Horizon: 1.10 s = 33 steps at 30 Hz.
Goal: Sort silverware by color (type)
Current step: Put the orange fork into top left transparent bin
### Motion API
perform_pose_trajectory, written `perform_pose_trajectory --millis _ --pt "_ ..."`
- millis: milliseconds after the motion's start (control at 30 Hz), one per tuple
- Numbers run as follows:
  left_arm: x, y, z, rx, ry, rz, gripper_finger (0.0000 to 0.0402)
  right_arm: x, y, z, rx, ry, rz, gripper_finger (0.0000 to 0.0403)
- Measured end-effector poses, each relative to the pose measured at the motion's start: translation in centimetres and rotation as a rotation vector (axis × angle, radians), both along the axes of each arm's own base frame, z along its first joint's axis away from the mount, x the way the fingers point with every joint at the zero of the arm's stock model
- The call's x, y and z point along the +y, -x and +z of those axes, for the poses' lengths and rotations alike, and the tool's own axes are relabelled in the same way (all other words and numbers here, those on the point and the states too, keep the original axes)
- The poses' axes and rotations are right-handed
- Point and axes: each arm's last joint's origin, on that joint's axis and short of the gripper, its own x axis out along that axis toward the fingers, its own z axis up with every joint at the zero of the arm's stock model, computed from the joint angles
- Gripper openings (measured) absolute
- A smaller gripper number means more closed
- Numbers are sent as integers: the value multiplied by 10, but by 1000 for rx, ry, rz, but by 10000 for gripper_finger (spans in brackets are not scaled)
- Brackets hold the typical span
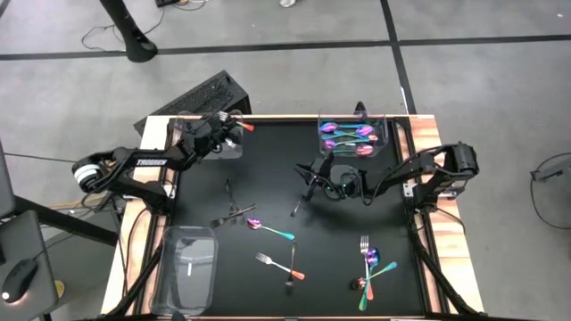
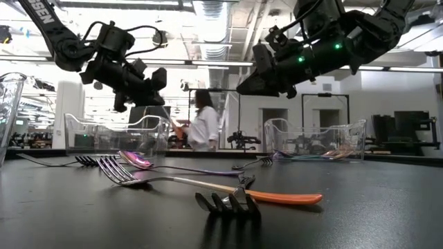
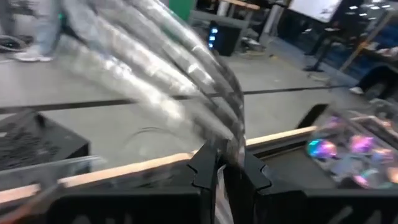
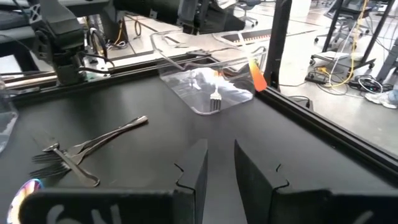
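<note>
A fork with an orange handle (image 4: 216, 99) hangs tilted over the clear far-left tray (image 1: 183, 134). Its tines are up at my left gripper and its handle (image 4: 256, 73) hangs down to the right. My left gripper (image 1: 230, 122) hovers just above that tray, a narrow gap between its fingers (image 3: 221, 168), and holds the fork. Blurred pale streaks that I cannot identify cross its wrist view. My right gripper (image 1: 310, 181) hangs open over the table's middle (image 4: 221, 162), above bare black mat. A small fork (image 1: 295, 208) lies just near of it.
The far-right clear tray (image 1: 385, 134) holds iridescent spoons (image 1: 348, 134). A third clear tray (image 1: 169, 267) sits at the near left. Loose on the mat are dark forks (image 1: 234, 209), an iridescent spoon (image 1: 268, 229), an orange-handled fork (image 1: 277, 265) and an iridescent cluster (image 1: 370, 263).
</note>
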Motion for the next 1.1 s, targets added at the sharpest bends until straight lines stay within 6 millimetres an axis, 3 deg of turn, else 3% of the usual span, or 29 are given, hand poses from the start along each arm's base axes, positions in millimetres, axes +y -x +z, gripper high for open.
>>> perform_pose_trajectory --millis 233,400,767,900,967,1100 --pt "-2 -2 13 -84 -75 -96 3 0 0 0 -2 -4 -1 103" --pt "-7 5 22 -40 -96 -82 6 0 0 -2 9 -14 -2 103" --pt "-25 36 45 87 -118 126 5 1 1 -5 48 -17 -2 103" --pt "-30 44 51 59 -127 169 5 0 1 -5 49 -16 -4 103" --pt "-32 46 44 31 -131 179 5 0 1 -5 49 -16 -5 103" --pt "-34 57 8 2 -33 257 5 -1 1 -5 46 -16 -7 103"
